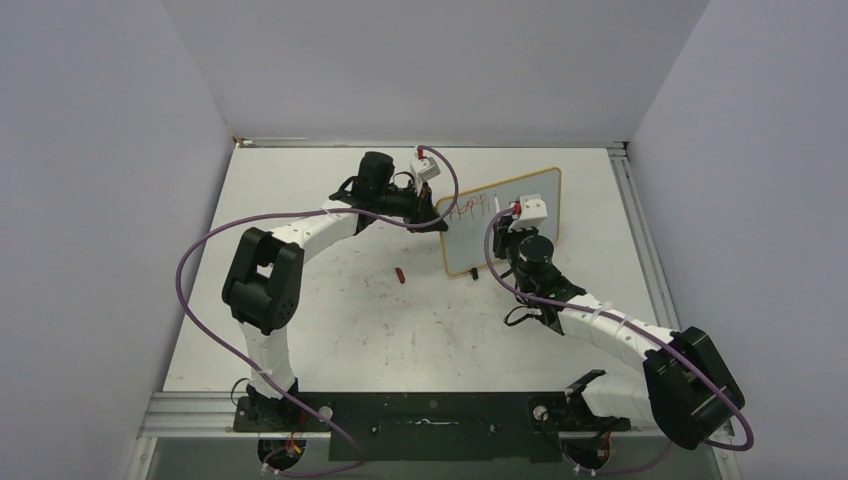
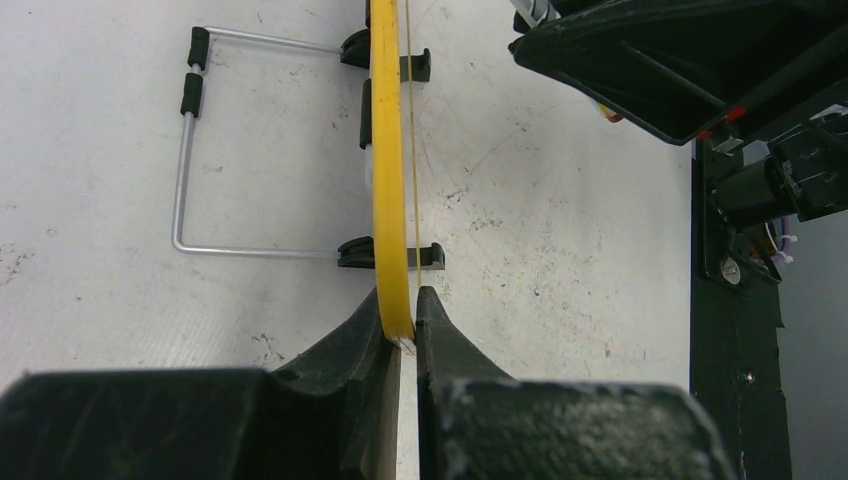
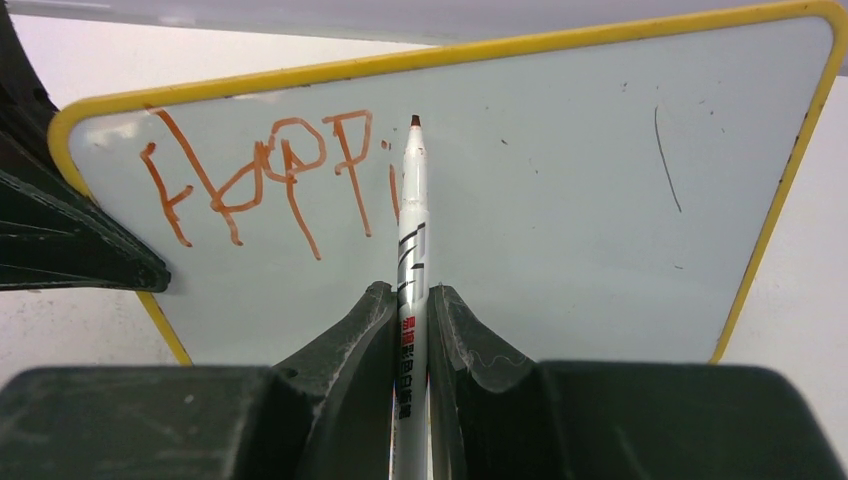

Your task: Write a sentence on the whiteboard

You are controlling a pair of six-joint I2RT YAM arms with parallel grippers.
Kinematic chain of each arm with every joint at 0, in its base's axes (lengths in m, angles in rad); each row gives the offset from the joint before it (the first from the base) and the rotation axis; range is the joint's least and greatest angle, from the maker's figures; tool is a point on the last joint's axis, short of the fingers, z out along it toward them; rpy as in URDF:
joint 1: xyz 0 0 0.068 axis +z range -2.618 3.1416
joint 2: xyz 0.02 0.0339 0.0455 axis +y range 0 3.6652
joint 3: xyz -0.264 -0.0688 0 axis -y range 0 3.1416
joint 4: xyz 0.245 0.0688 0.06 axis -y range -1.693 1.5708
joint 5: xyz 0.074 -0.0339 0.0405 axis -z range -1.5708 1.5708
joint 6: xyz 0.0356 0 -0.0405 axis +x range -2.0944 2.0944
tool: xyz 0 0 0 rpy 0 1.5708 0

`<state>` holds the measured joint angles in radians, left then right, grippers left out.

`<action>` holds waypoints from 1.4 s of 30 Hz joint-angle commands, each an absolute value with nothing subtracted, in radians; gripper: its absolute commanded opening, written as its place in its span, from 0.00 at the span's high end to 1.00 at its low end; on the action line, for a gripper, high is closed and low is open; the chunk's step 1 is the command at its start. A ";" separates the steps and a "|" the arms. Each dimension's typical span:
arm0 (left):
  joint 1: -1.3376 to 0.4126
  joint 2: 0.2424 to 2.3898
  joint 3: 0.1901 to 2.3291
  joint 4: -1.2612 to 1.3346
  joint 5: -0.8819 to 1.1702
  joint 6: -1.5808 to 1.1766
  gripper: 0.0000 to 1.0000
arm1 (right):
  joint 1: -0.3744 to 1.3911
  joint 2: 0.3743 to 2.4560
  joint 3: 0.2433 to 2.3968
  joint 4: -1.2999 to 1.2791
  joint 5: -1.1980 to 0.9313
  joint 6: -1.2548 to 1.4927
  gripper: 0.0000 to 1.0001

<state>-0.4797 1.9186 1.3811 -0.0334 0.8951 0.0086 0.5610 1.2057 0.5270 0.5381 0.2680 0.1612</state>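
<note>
Yellow-rimmed whiteboard (image 3: 600,200) clamped edgewise in left tool (image 2: 404,312); bare white beside marker (image 3: 412,225).

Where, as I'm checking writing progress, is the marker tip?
In the right wrist view, the marker tip sits just right of the red lettering, upper left on the whiteboard; the right gripper holds the marker.

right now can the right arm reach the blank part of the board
Probably yes: its marker is at the board beside the letters, and nothing covers the bare area right of them.

Upright whiteboard (image 1: 482,243) on table (image 1: 400,335), left end effector (image 2: 402,300) on its left edge, marker (image 3: 413,215) before its face
</note>
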 commanded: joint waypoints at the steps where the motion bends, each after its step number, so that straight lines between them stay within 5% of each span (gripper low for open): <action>1: -0.511 1.919 1.382 -0.139 0.904 0.050 1.00 | 0.544 1.228 0.545 0.546 0.259 0.165 0.95; 42: -0.511 1.914 1.382 -0.139 0.905 0.051 1.00 | 0.528 1.287 0.527 0.450 0.197 0.226 0.95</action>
<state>-0.4812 1.9167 1.3811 -0.0383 0.8921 0.0113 0.5354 1.2762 0.5320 0.4534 0.2123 0.2077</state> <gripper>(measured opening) 0.053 0.157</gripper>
